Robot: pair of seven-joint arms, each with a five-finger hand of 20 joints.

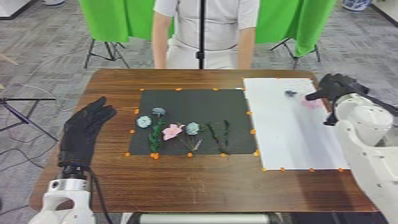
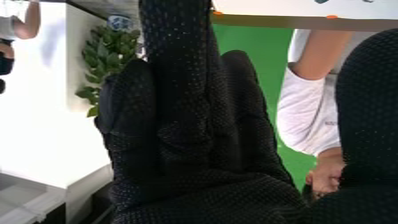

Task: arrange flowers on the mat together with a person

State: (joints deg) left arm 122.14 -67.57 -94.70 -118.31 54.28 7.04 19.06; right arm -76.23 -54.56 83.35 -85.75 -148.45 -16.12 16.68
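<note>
the right hand (image 1: 339,86) is positioned at the far right of the white mat (image 1: 284,125); its fingers (image 2: 182,50) are extended and released, with nothing seen to be grasped. a pink flower (image 1: 311,103) is located on that mat, just beside the hand; contact cannot be confirmed. the left hand (image 1: 82,127) is held left of the dark mat (image 1: 200,100), its fingers straight and unloaded.

caution: the pink flower may be dragged or flattened if the right hand is withdrawn sideways or too low. petals may be caught in the glove fabric, and the nearby grey flower (image 1: 290,93) may be swept out of place. the layout is judged to be well along; if the green stems (image 1: 218,137) are picked up next, tangling may be caused by their closeness.

containers: none is seen in use; the flowers are carried by flat mats. on the dark mat are laid the stems, a second pink bloom (image 1: 172,131) and blue blooms (image 1: 144,121). on the white mat are the pink and grey flowers. the contents of the blue-and-white jar (image 1: 356,4) behind the table cannot be told.
</note>
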